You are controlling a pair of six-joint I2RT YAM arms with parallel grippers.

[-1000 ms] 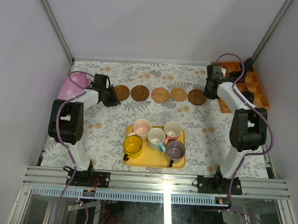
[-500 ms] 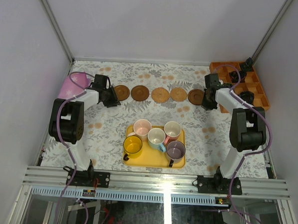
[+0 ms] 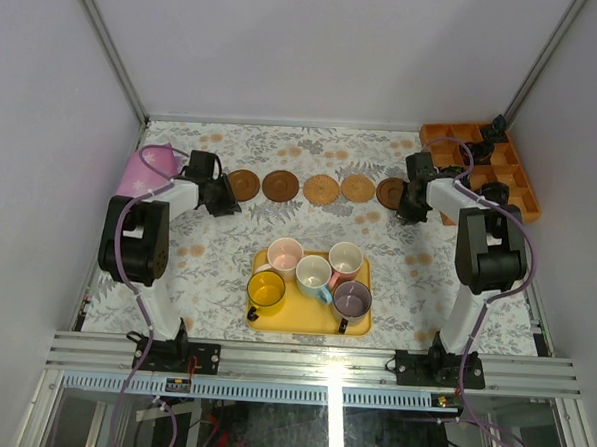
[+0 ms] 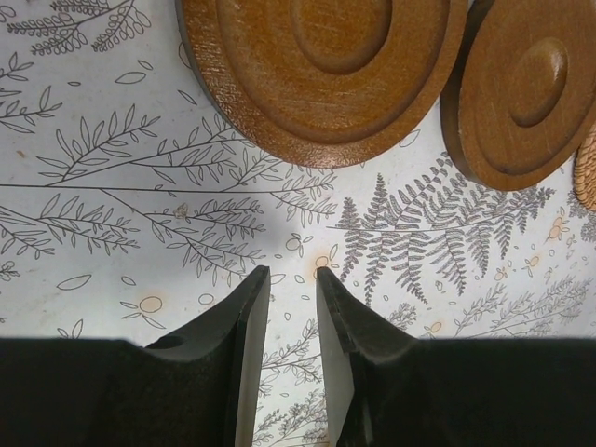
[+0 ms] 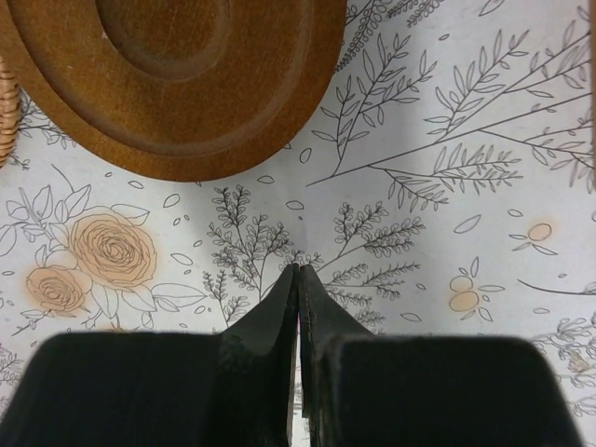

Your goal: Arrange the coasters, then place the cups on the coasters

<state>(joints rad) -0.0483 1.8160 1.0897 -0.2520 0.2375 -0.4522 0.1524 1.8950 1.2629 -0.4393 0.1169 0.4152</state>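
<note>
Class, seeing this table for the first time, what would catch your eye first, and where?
Five colourful cups crowd a yellow tray at front centre. Behind it, five brown coasters form a row, the left gripper and right gripper empty at its ends.

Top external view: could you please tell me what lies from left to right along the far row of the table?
pink container → first coaster → second coaster → third coaster → fourth coaster → fifth coaster → orange tray
</note>
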